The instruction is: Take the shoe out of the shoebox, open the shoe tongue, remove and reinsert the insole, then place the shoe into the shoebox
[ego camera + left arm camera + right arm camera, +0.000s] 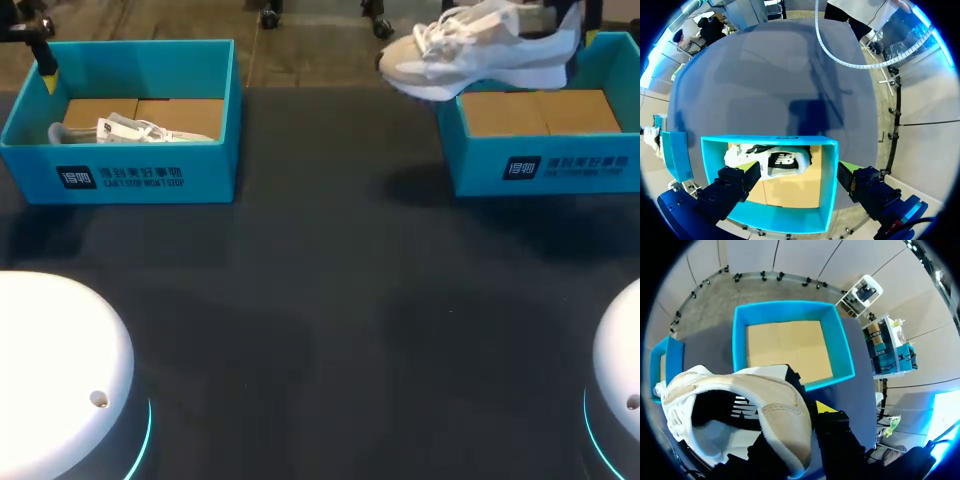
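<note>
The shoe [480, 50] hangs above the left edge of the right box [540, 165], its heel clamped in the right gripper [800, 427]. A second shoe [140, 130] lies in the left box [130, 175], under the left gripper [797, 174], whose fingers are spread wide. Each box front carries a dark logo and white print.

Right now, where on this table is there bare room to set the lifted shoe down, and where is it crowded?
Free: the table between the left shoebox and right shoebox, and the broad strip before both boxes. The right shoebox's cardboard floor, near the lifted shoe, is bare too. Crowded: the left shoebox, holding the other shoe.
</note>
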Tool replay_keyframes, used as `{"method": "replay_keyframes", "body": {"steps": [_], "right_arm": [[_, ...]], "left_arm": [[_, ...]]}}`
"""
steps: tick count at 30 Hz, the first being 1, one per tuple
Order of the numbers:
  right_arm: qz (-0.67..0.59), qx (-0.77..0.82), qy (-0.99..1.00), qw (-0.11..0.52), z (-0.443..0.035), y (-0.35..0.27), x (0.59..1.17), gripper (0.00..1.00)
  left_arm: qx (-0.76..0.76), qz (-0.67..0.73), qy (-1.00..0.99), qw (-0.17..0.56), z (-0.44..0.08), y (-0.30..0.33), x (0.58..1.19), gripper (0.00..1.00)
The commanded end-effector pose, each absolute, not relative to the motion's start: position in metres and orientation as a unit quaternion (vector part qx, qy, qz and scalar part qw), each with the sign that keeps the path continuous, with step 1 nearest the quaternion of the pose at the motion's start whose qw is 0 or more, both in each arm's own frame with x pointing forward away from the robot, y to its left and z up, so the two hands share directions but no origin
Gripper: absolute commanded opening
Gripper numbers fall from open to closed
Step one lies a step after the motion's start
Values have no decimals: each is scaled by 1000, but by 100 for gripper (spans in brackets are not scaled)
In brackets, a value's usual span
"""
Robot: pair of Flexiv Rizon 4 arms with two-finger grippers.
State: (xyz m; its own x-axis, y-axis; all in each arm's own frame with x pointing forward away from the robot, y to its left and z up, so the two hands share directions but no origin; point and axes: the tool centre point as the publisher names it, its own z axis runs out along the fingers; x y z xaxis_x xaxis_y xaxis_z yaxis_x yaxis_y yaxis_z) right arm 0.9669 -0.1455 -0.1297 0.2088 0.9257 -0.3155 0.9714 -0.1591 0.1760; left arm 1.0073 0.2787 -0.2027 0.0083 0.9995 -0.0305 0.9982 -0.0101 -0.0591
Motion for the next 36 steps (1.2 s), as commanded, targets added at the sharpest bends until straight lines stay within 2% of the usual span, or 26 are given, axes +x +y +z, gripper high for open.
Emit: {"method": "replay_keyframes", "body": {"steps": [1, 36], "right_arm": [[-45, 750, 626, 210, -125, -123, 947, 0], [-53, 763, 612, 199, -138, 26, 787, 0]], "left_arm": [[-710, 30, -703, 9, -203, 279, 1005, 100], [-710, 30, -703, 9, -203, 279, 1005, 100]]}}
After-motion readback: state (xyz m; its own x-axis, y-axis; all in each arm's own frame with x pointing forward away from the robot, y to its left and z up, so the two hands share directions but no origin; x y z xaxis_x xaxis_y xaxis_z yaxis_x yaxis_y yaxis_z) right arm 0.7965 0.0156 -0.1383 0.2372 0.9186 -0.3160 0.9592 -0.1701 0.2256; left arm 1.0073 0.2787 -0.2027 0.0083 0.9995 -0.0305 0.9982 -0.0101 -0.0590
